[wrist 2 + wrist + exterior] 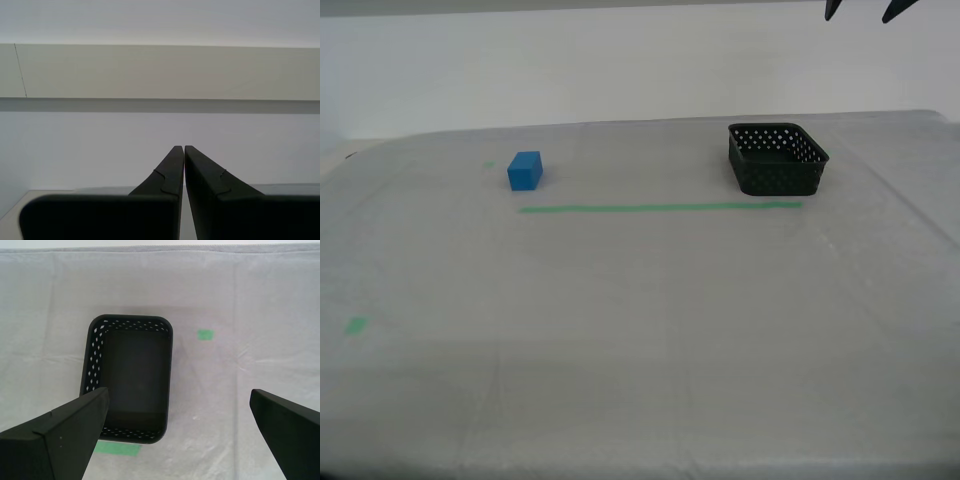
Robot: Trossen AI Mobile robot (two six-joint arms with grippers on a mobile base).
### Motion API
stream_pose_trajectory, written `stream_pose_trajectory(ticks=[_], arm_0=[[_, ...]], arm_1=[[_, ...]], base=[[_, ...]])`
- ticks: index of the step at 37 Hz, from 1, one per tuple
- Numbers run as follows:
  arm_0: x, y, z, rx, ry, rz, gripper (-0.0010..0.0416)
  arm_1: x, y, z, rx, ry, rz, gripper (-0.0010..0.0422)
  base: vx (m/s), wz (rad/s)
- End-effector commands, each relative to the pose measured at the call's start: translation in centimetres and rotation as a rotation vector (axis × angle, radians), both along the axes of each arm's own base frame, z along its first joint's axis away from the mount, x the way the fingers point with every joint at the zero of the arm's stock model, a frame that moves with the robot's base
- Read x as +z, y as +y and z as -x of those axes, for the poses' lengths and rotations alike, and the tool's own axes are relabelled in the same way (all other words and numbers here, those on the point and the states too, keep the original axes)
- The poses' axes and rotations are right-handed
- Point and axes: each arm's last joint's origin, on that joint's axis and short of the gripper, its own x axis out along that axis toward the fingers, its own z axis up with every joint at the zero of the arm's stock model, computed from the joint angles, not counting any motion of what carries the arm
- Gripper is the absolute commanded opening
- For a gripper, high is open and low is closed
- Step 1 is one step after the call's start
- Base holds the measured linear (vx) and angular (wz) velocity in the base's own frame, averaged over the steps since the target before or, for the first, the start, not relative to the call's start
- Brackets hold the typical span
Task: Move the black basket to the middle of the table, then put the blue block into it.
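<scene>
My first end effector (177,425) hangs wide open and empty above the black basket (777,158), apparently lining up a grasp. The basket sits at one end of the green tape line (660,208); the blue block (525,171) sits near the other. My second end effector (184,155) is closed, empty, raised toward the wall. Nothing lies between

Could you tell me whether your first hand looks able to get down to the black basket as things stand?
Probably yes: my first hand hangs open above the black basket, which is empty, with nothing between them.
</scene>
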Motion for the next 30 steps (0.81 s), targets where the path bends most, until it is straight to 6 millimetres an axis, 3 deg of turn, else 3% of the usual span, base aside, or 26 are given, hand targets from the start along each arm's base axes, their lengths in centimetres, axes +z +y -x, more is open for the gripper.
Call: stream_pose_trajectory(ticks=[1, 12, 30], arm_0=[[0.0, 0.0, 0.0, -0.003, -0.003, 0.002, 0.0397], [-0.3, 0.5, -0.3, -0.006, -0.007, -0.007, 0.0400], [-7.4, 1.6, -3.3, -0.016, 0.129, -0.017, 0.0400]], arm_1=[[0.1, 0.0, 0.0, 0.001, -0.005, -0.003, 0.0000], [0.1, 0.0, 0.0, 0.001, -0.005, -0.003, 0.0000], [0.1, 0.0, 0.0, 0.001, -0.005, -0.003, 0.0000]], base=[[0.000, 0.000], [0.000, 0.000], [0.000, 0.000]])
